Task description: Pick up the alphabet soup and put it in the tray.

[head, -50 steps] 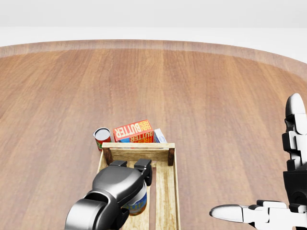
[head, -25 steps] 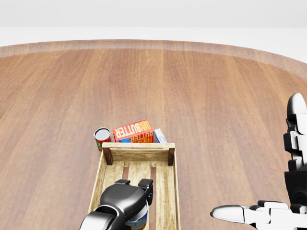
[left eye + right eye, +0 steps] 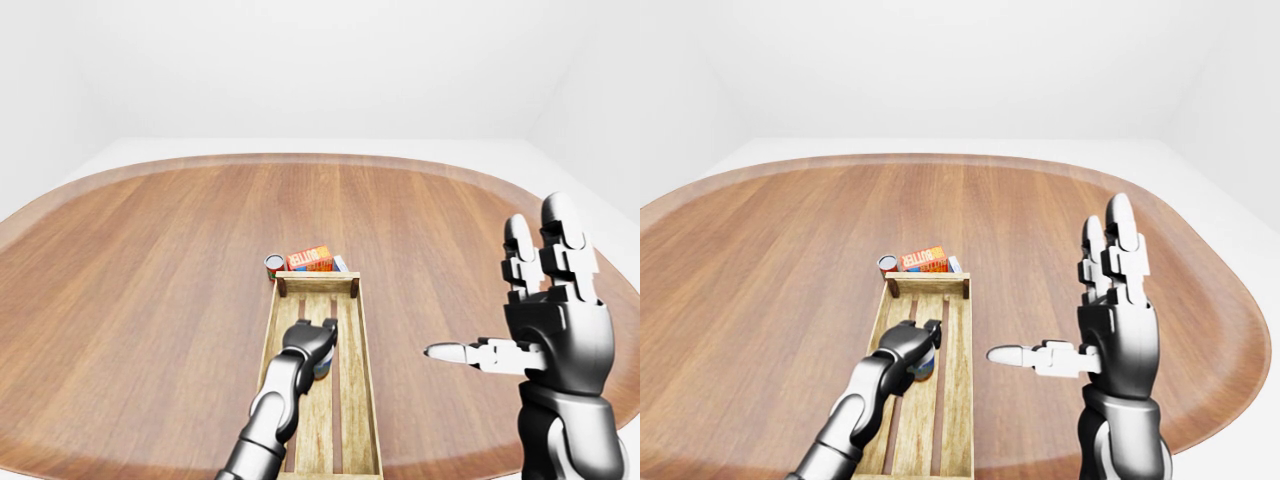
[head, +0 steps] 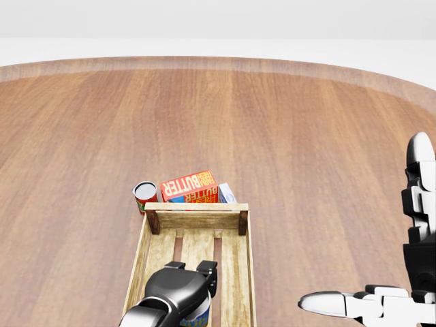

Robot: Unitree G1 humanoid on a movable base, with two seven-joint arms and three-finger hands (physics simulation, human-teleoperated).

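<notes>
Left hand (image 3: 310, 345) drawn lower, gripping alphabet soup (image 3: 324, 366) in tray (image 3: 362, 400)

Two cans (image 4: 144, 195), two cartons (image 4: 189, 186), one tray (image 4: 196, 219).

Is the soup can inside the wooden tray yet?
Yes. The left hand holds the soup can down between the tray walls.

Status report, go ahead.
Left hand shut on alphabet soup, inside tray. Right hand open, raised clear. Nothing in the way.
</notes>
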